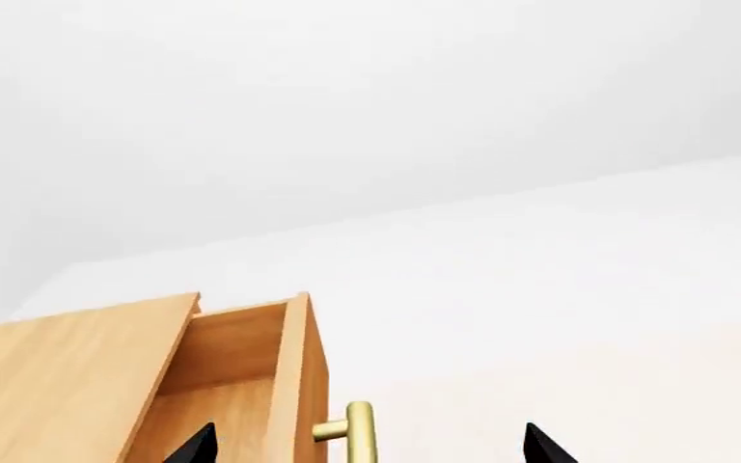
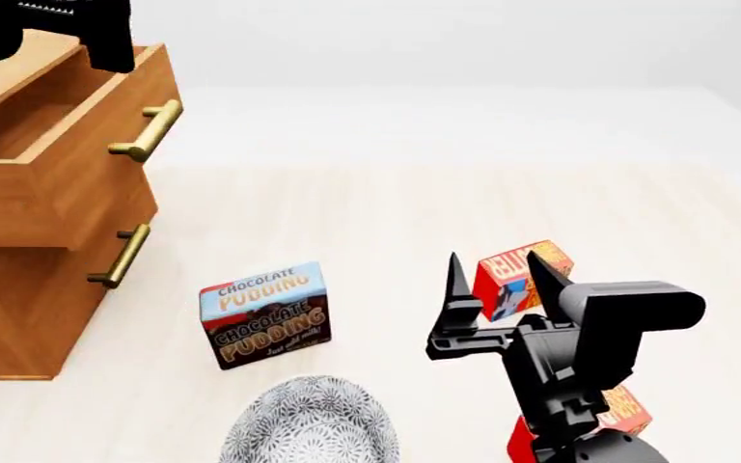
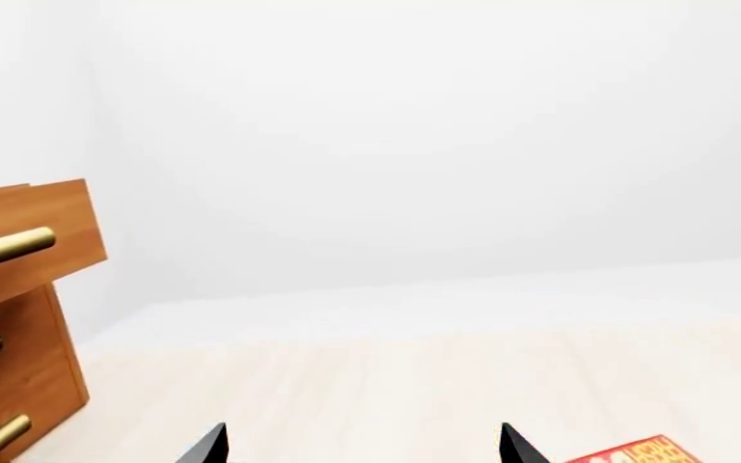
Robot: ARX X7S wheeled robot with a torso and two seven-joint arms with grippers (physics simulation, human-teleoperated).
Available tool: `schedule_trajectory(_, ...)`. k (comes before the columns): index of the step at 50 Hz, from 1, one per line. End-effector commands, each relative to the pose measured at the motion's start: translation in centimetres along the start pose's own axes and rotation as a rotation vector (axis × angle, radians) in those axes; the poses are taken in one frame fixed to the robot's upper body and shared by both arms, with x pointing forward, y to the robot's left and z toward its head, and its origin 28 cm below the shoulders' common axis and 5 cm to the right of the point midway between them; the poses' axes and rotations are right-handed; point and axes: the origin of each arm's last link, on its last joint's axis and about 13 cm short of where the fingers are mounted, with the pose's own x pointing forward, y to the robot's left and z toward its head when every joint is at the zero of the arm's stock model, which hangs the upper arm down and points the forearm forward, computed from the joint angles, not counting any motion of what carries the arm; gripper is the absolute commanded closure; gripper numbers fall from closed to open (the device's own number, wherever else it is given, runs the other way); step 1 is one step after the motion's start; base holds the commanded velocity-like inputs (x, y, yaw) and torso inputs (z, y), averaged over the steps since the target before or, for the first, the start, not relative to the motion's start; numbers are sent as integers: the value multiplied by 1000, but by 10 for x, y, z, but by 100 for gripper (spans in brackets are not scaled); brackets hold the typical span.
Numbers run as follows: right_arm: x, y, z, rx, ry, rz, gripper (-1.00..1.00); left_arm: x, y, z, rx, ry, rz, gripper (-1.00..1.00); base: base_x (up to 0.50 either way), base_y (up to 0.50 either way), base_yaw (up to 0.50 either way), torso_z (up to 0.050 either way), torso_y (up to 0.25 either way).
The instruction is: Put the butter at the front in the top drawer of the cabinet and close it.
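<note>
1. The cabinet (image 2: 23,309) stands at the far left on the pale counter (image 2: 384,203), by far the biggest thing here. Its top drawer (image 2: 49,183) is pulled out and open, brass handle (image 2: 148,130) facing right, with nothing visible inside from the head view.
2. The left hand (image 1: 368,446) hangs over the drawer's front edge; the wrist view shows its two black tips spread apart either side of the handle, holding nothing.
3. The right hand (image 2: 497,282) sits at the near right, fingers wide and empty, tips just this side of a carton.
4. The bowl (image 2: 309,424), grey and patterned, lies near the bottom edge, close to the pudding box (image 2: 265,313), which stands between the cabinet and the cartons.
5. The butter (image 2: 515,275) is still on the counter, partly hidden behind the right hand's tips; a second identical carton (image 2: 621,410) peeks out from behind the right arm, nearer the robot.
6. Risks, as I judge them:
   - Picking the wrong carton (the two are alike, and which one counts as "front" depends on the reading).
   - The carton is light and tilted to the fingers, so a closing pinch may twist or push it away rather than seat it.
   - Carrying leftward, the arm could clip the pudding box or strike the left arm parked over the drawer.
</note>
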Motion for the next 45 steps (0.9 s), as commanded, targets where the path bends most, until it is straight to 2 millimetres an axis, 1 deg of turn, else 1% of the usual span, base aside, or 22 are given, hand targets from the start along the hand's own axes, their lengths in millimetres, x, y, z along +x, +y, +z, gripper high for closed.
schedule_trajectory(1, -2, 0, 0, 4, 4, 3, -100, 8, 24, 7, 8, 122, 26, -100, 0, 0, 0, 0, 0)
schedule_trajectory(7, -2, 0, -1, 6, 4, 6, -100, 17, 30, 1, 25, 187, 4, -100, 0, 0, 0, 0, 0)
schedule_trajectory(13, -2, 0, -2, 6, 7, 4, -100, 24, 35, 1, 41, 192, -34, -100, 0, 0, 0, 0, 0)
schedule_trajectory(18, -2, 0, -2, 4, 7, 3, -100, 30, 38, -4, 68, 215, -16, -100, 0, 0, 0, 0, 0)
schedule_trajectory(22, -3, 1, -3, 1, 15, 4, -100, 30, 39, -7, 89, 232, -43, -100, 0, 0, 0, 0, 0)
schedule_trajectory(26, -4, 0, -5, 5, 23, 2, -100, 34, 44, -11, 54, 280, -16, -100, 0, 0, 0, 0, 0)
schedule_trajectory(34, -6, 0, -6, 7, 29, -2, -100, 36, 47, -17, 19, 371, 12, -100, 0, 0, 0, 0, 0)
schedule_trajectory(45, -7, 1, -6, 10, 33, -2, -100, 41, 47, -26, 20, 422, 10, -100, 0, 0, 0, 0, 0)
